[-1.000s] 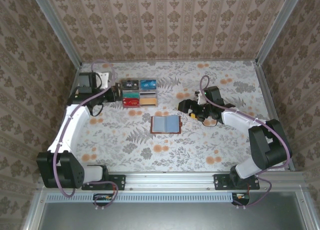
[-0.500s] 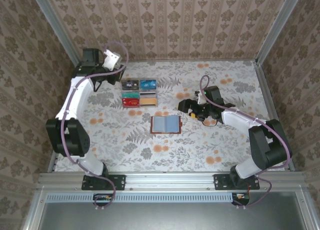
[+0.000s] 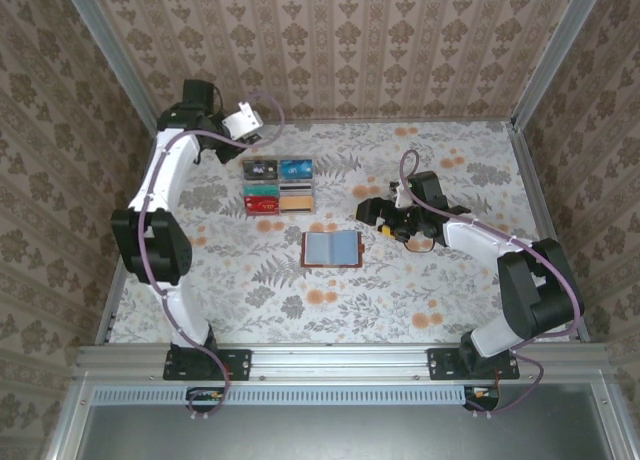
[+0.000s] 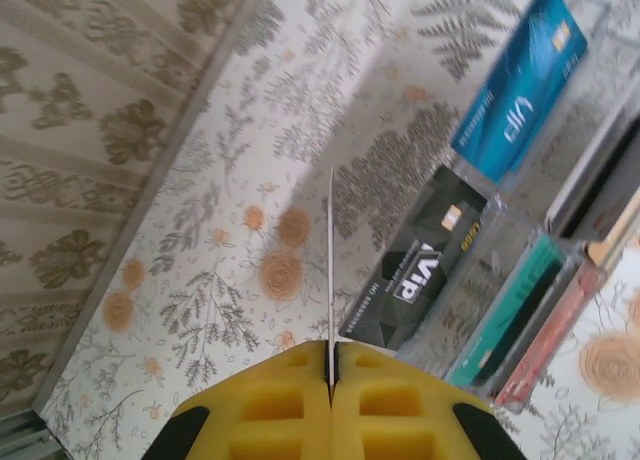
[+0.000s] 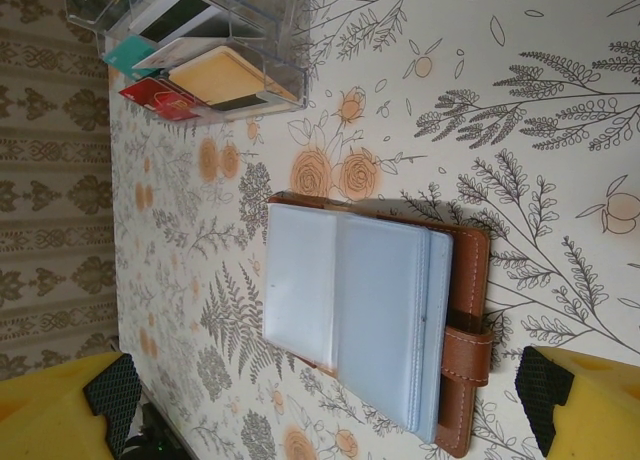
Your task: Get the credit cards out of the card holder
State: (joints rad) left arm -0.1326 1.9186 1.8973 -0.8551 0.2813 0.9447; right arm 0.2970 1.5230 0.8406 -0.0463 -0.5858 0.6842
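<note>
The left gripper (image 4: 330, 365) has its yellow pads (image 4: 270, 400) pressed flat together. A thin pale sliver stands out from the seam between them, and I cannot tell whether it is a card seen edge-on. The right gripper (image 5: 325, 400) is spread wide, one finger at each lower corner of its wrist view, with nothing between them.

The card holder (image 3: 332, 248) lies open on the table (image 3: 450, 280) just left of the right gripper, not touching it. Its blue-grey sleeves face up and its brown strap side faces the gripper, which suits a reach in from that side. The sleeves look bare, though a card tucked deeper would not show.

Beyond the card holder and to its left, near but apart, stands the clear tray (image 5: 285, 30). The credit cards (image 4: 520, 85) lean on edge in its compartments: blue, black, teal and red. Stood this way they are kept sorted by colour and off the table.

The left gripper hangs high past the tray's far side from the card holder, close to the back wall (image 3: 330, 50), with little room behind it. The table is bare around the card holder's near and right edges, which gives the right gripper free approach.
</note>
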